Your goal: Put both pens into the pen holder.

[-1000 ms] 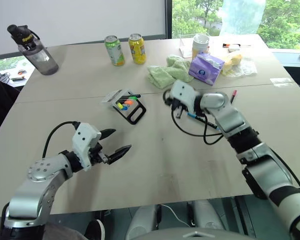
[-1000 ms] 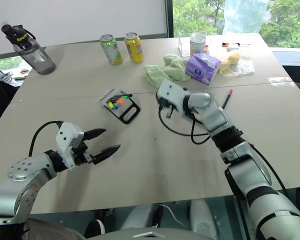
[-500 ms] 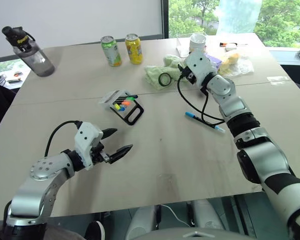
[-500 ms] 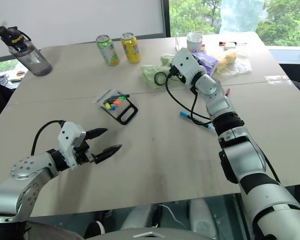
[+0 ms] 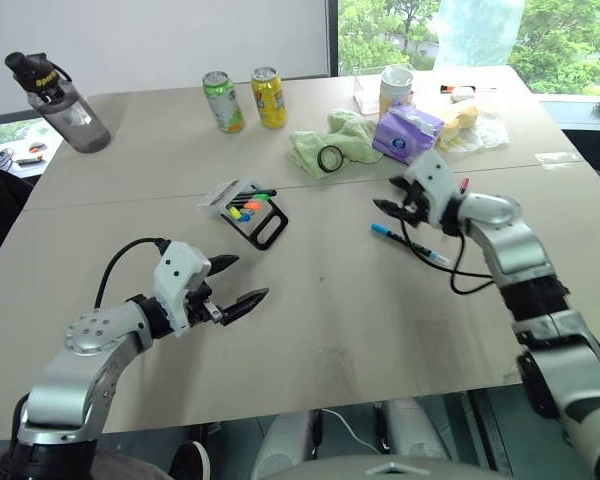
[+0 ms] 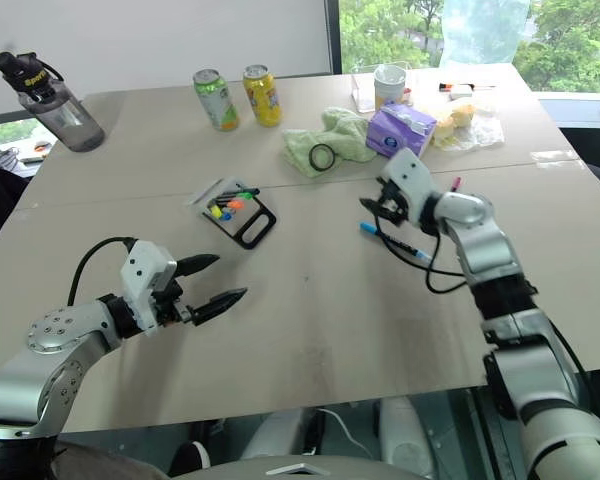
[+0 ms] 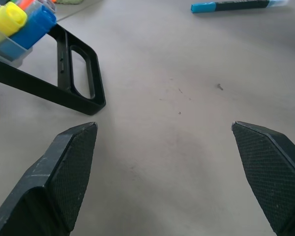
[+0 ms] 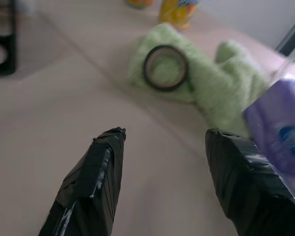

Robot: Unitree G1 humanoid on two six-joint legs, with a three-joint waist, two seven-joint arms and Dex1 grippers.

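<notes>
Pen holder [image 5: 248, 211] lying flat on the table [image 5: 330, 320], near the middle: black open frame with a clear plastic part, carrying short yellow, orange and green markers [image 5: 248, 206] plus a blue-capped one, seen close in the left wrist view. Water bottle [image 5: 64, 90] with black lid at the far left corner; writing on the lid too small to read. Green can [image 5: 225, 101] and yellow can [image 5: 272, 97] upright side by side at the far edge; labels unreadable. White cup [image 5: 398, 88] behind a purple tissue pack [image 5: 411, 133]; print on the pack unreadable. Black ring [image 5: 330, 159] resting on the green cloth [image 5: 335, 140].

Blue pen [image 5: 408, 243] lying on the table to the right of the holder, well apart from it. Red-capped pen [image 5: 464, 186] lying farther right, partly hidden behind the right arm.

Left hand [image 5: 234, 282] hovering above the table nearer the robot than the holder, fingers spread wide, empty. Right hand [image 5: 388, 208] just beyond the blue pen's far end, fingers parted, holding nothing.

Against a second ago: black ring out of the right hand's grip and down on the green cloth; right hand swung from near the cloth back toward the pen; left hand unchanged.
</notes>
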